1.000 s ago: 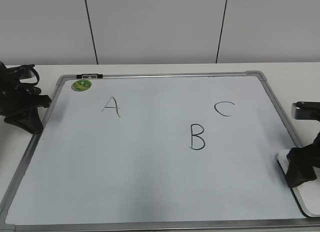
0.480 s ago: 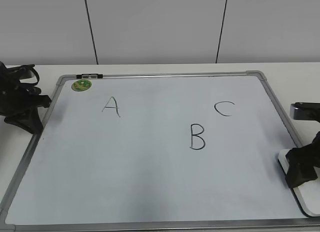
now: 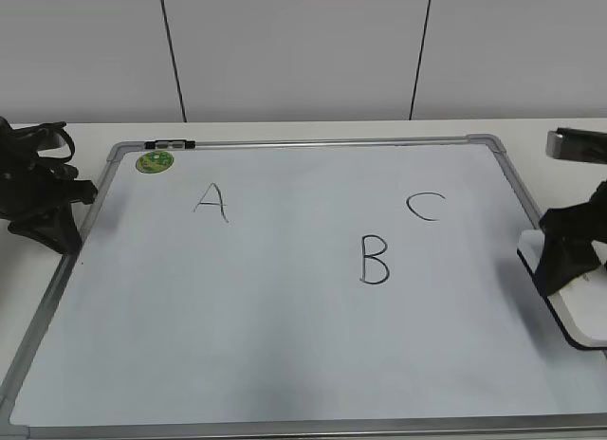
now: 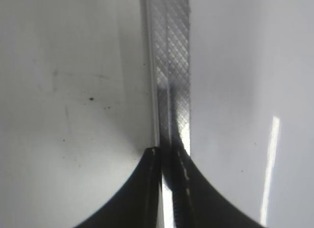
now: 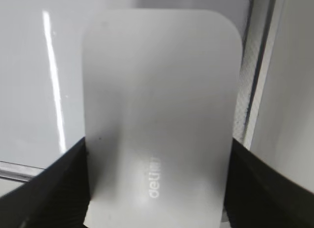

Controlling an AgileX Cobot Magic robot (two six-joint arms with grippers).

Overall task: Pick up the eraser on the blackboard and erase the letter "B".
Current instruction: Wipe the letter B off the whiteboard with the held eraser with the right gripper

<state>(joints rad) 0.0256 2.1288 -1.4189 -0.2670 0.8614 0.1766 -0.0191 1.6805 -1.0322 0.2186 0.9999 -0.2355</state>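
White table [image 3: 285, 129] carries the blackboard [image 3: 285, 355], which lies flat and fills most of the surface. The board's grey frame runs all round, its left edge close to the table's left side, bare tabletop showing behind it along the wall. Left gripper [image 3: 59, 233] rests at that left edge.

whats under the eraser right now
In the right wrist view, the blackboard and its frame show past the eraser, held by the right tool. Its underside is hidden there.
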